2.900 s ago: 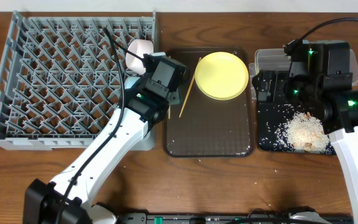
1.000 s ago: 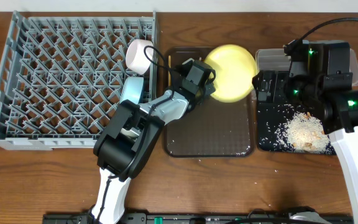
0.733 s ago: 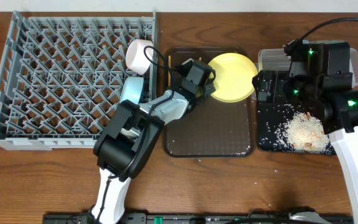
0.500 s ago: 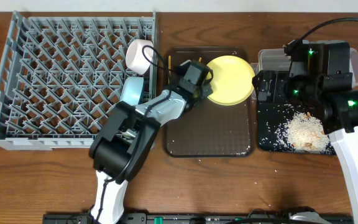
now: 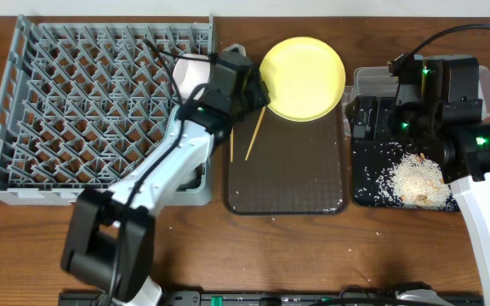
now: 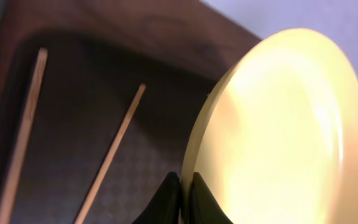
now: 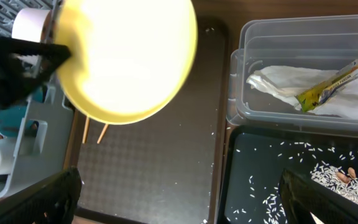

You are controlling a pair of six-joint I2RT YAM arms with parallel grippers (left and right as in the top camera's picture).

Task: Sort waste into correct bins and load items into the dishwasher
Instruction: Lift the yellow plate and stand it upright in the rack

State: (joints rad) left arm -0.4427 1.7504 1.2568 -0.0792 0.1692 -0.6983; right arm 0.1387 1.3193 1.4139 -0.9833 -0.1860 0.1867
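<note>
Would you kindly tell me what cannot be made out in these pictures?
Overhead: right arm hides the contents of the clear tub.
Overhead: left arm covers part of the white cup.
Left wrist: chopsticks blurred, lower ends cut off by the frame.

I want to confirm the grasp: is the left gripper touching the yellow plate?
Touching. The left wrist view shows the left gripper with both fingertips pinched on the rim of the yellow plate, with no gap between them.
</note>
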